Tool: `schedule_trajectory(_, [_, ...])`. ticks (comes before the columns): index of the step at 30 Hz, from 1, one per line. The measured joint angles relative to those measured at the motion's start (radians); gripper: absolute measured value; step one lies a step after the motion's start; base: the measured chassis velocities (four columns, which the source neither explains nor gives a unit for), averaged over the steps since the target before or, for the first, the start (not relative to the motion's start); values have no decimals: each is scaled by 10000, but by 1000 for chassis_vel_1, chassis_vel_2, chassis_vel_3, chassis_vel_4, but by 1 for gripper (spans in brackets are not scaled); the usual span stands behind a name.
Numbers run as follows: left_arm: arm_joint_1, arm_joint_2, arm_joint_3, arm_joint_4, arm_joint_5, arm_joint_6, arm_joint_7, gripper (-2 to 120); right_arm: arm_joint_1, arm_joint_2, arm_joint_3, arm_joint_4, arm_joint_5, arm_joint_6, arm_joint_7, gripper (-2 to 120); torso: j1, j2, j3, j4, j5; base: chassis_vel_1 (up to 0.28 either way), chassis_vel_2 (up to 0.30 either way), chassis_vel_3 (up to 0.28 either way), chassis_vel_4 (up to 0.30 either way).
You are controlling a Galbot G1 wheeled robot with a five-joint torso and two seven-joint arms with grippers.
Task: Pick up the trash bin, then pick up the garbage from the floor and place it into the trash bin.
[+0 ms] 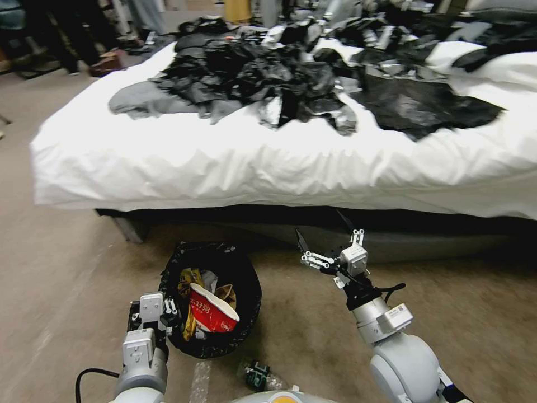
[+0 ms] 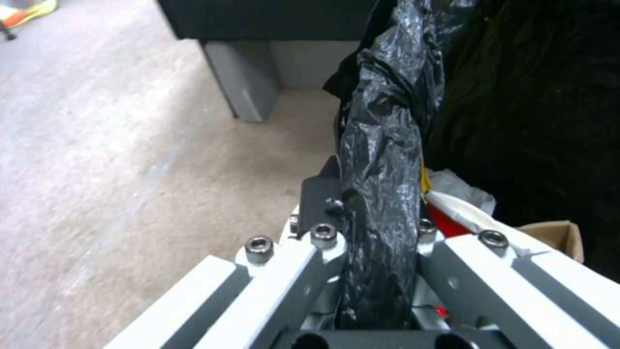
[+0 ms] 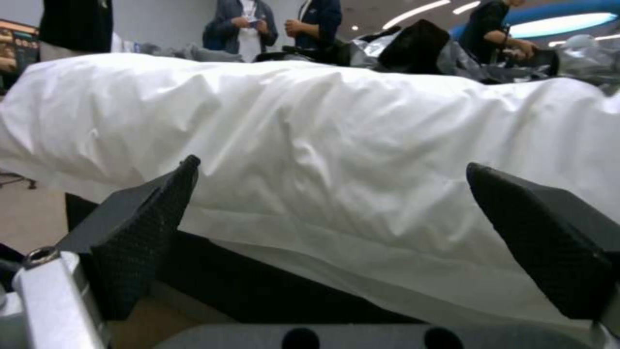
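The left tool sits low at the left, clamped on the near-left rim of the trash bin; the left wrist view shows its fingers pinching the black bag liner folded over that rim. The bin hangs or rests just in front of the bed, above the tan carpet floor. Inside it lie pieces of garbage: a red-and-white paper bowl, a yellow wrapper and a brown paper bag. Just below the bin, close to the robot's base, a green-labelled clear bottle lies on the floor. To the right, the right tool is raised near the bed's lower edge, its two dark fingers spread wide apart and holding nothing. Crumpled black plastic sheets cover the white bed top.
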Motion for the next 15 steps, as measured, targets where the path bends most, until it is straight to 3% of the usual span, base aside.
schedule_trajectory(15, [-104, -11, 11, 47, 8, -5, -6, 1, 41, 20, -13, -62, -1, -28, -17, 100, 1, 0, 0, -4, 0, 6, 8, 2, 5])
